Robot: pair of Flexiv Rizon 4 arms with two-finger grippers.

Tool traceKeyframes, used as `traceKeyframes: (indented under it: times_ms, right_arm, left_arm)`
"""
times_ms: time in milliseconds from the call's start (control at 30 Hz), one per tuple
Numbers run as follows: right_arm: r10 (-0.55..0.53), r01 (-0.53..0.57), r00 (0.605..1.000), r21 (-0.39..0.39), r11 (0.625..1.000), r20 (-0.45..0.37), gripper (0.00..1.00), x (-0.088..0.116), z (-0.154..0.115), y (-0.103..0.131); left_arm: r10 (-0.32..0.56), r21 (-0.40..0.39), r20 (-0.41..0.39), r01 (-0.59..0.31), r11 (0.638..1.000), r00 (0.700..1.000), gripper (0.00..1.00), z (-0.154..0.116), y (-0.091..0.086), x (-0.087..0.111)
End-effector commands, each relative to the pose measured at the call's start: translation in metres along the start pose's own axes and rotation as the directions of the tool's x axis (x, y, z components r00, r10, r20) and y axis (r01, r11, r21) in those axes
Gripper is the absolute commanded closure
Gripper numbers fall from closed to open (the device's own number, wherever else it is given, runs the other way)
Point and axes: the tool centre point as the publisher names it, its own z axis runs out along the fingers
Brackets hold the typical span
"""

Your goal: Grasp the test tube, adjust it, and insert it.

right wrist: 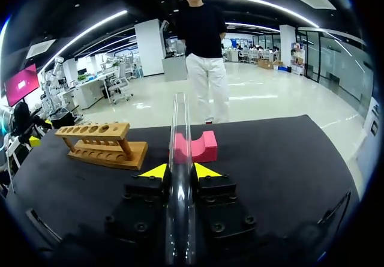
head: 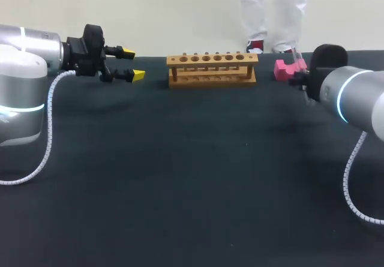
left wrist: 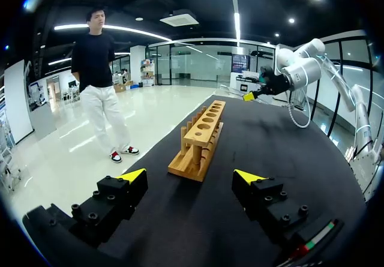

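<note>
A clear test tube (right wrist: 180, 159) lies lengthwise between the fingers of my right gripper (right wrist: 179, 172), which is shut on it, the tube pointing ahead over the pink block (right wrist: 203, 147). In the head view this gripper (head: 298, 70) is mostly hidden behind its wrist, close to the pink block (head: 284, 69) at the table's far right. The wooden rack (head: 212, 68) with a row of holes stands at the far middle. My left gripper (head: 132, 64) hovers open and empty just left of the rack (left wrist: 201, 138), with both yellow tips facing it.
The dark table cloth (head: 192, 177) covers the whole near half of the table. My right arm (left wrist: 294, 74) shows beyond the rack in the left wrist view. Cables hang from both arms at the table's sides.
</note>
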Motion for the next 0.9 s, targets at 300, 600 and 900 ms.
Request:
traceKeyframes:
  times_ms: [300,600,900]
  right_arm:
    - [0.04,-0.038,0.994,-0.022,0.999,0.105,1.0,-0.007,-0.021,0.002]
    - [0.04,-0.038,0.994,-0.022,0.999,0.105,1.0,-0.007,-0.021,0.002]
    - [0.029,-0.032,0.991,0.024,0.999,0.131,1.0,-0.013,-0.018,0.033]
  left_arm:
    - [0.003,-0.003,0.006,-0.003,1.0,1.0,0.0,0.0,-0.001,0.001]
    - [0.003,-0.003,0.006,-0.003,1.0,1.0,0.0,0.0,-0.001,0.001]
    - [0.003,-0.003,0.006,-0.003,1.0,1.0,0.0,0.0,-0.001,0.001]
